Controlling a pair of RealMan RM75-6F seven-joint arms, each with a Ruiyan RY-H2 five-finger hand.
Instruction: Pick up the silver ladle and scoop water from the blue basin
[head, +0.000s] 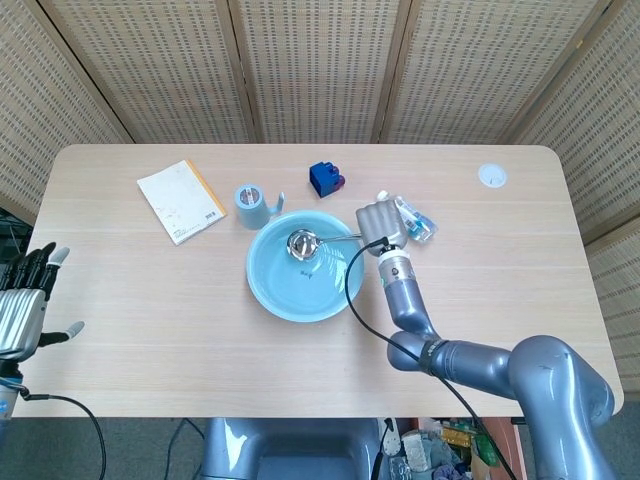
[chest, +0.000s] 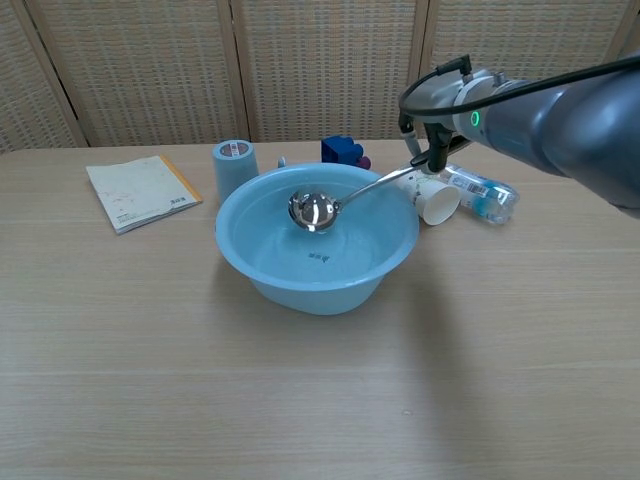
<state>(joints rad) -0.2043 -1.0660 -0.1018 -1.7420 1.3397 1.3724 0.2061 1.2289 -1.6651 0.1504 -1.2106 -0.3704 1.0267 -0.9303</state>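
Counter (head: 480, 300): pale wood, backed by woven screens.

Basin (head: 268, 288) (chest: 250, 262): blue, round, near the middle of the counter, holding clear water.

Ladle (head: 301, 243) (chest: 314, 211): silver; bowl low inside the basin toward its far side, handle rising over the right rim to the right hand.

Right hand (head: 380, 224) (chest: 432, 150): grips the end of the ladle handle, just beyond the basin's right rim. Its grey arm reaches in from the lower right of the head view and fills the upper right of the chest view; a black cable loops along it.

Left hand (head: 22, 308): at the left edge of the head view, off the counter, fingers apart, holding nothing. Hidden from the chest view.

Cup (chest: 432, 201): white paper, on its side, mouth toward the chest camera, just right of the basin and directly beneath the right hand.

Bottle (head: 417, 220) (chest: 478, 192): clear plastic with blue label, lying flat, touching or just beside the cup on its right.

Block (head: 324, 178) (chest: 343, 151): blue with a small red part, behind the basin's far rim.

Tape roll (head: 251, 205) (chest: 234, 167): light blue, upright, at the basin's far left, very close to the rim.

Notebook (head: 181, 201) (chest: 137, 190): white with an orange edge, lying flat left of the tape roll, well apart from the basin.

Disc (head: 491, 176) (chest: 570, 159): small, white, far right of the counter.
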